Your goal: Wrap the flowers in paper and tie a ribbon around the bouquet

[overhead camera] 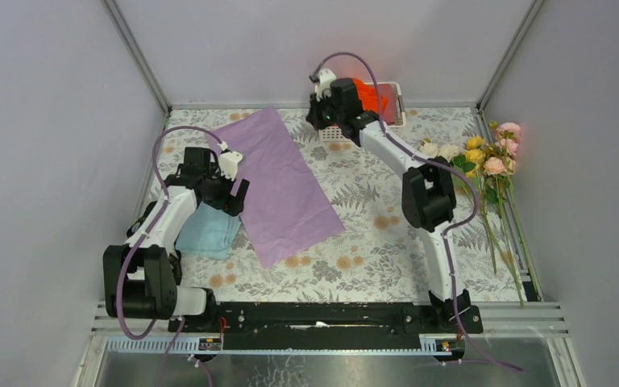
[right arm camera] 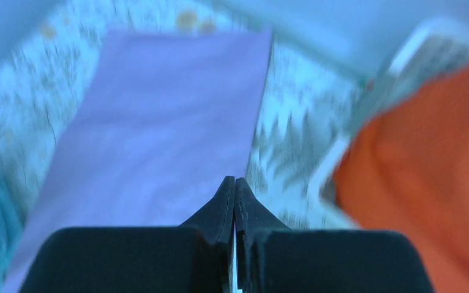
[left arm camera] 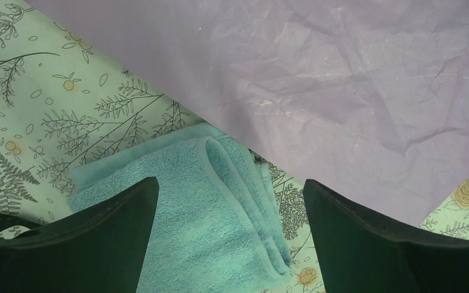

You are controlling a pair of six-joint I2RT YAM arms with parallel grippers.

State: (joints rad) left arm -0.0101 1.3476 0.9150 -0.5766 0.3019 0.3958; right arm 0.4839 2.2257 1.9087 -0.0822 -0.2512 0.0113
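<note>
A folded blue towel (overhead camera: 208,231) lies on the flowery counter (overhead camera: 371,242). An orange cloth (overhead camera: 368,93) sits in a white basket (overhead camera: 399,103).

1. My overhead view is bright and evenly lit from above. Shadows under the arms are soft, and the metal strip (overhead camera: 306,369) along the bottom edge shows a dull sheen.
2. My left wrist view has a greenish cast. The paper (left arm camera: 342,91) is sharp with crisp creases, while the left gripper (left arm camera: 230,182) is dark and soft at the bottom corners.
3. My right wrist view is tinted blue and smeared. The orange cloth (right arm camera: 427,183) at right has no clean edges, and only the right gripper (right arm camera: 234,183) at lower centre is fairly sharp.
</note>
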